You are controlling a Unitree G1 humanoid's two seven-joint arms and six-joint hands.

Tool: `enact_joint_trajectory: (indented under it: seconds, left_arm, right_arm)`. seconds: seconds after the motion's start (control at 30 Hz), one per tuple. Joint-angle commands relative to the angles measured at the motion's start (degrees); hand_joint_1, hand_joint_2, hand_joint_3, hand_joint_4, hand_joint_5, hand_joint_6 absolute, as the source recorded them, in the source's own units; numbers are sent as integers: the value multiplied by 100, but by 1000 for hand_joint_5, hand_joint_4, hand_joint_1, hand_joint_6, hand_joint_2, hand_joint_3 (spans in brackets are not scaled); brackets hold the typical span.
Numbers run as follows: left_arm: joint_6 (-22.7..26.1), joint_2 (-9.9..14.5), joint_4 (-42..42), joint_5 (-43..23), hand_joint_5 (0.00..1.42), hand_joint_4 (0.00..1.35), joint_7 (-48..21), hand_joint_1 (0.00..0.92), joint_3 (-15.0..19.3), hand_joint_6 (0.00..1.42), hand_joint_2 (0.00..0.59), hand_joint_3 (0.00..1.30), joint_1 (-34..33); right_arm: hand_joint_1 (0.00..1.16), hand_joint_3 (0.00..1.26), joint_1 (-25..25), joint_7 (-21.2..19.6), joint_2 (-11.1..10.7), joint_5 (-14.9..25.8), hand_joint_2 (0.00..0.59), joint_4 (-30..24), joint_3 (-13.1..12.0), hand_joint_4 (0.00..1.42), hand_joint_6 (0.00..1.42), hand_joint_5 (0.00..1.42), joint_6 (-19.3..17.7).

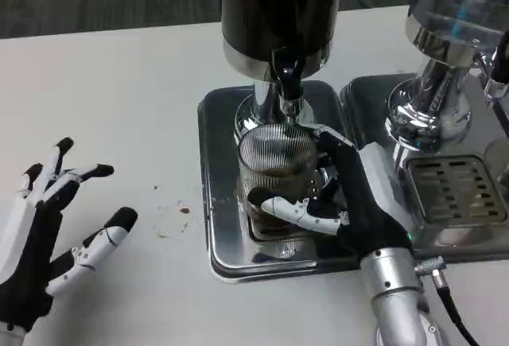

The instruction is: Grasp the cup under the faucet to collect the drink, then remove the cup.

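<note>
Head view, collection step. Your right hand (pixel 338 203) is wrapping the ribbed glass cup (pixel 274 167) from its right side, fingers (pixel 298 212) curling across the cup's lower front, so the hand is holding the cup. The cup is standing on the metal drip tray (pixel 219 195), directly beneath the black faucet (pixel 288 75) of the dark dispenser (pixel 278 12), and a shallow layer of brown drink is showing inside it. Your left hand (pixel 44 235) is hovering above the white table (pixel 119 115) well apart from the tray, fingers spread, holding nothing.

Judged risks from here: you are gripping a ribbed glass low on its wall, so a loose hold could let it tip or slide as you are lifting. The rim is sitting close under the faucet; raising the cup straight up could be knocking it against the spout, so drawing it toward you first looks safer. Pulling away while liquid is running would be dripping onto the tray. The second chrome machine (pixel 441 99) is standing just beside your right forearm, and a wide outward swing could be striking it.
</note>
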Motion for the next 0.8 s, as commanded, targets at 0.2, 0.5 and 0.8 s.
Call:
enact_joint_trajectory:
  seconds: [0.2, 0.5, 0.8]
  left_arm:
    - [28, 14, -30, -22, 184, 0, 19, 57, 55, 0, 181, 326, 20]
    - [-26, 15, 14, 4, 181, 0, -15, 57, -14, 0, 181, 319, -67]
    - [-58, 132, 75, 27, 110, 0, -190, 24, -157, 0, 155, 166, -201]
  right_arm:
    - [925, 428, 73, -329, 35, -43, 162, -9, -26, 580, 1169, 827, -366]
    - [933, 484, 173, -679, -31, -178, 153, -79, -89, 625, 1255, 892, -565]
    - [934, 509, 522, -667, -212, -274, 145, -491, -126, 645, 1300, 920, -626]
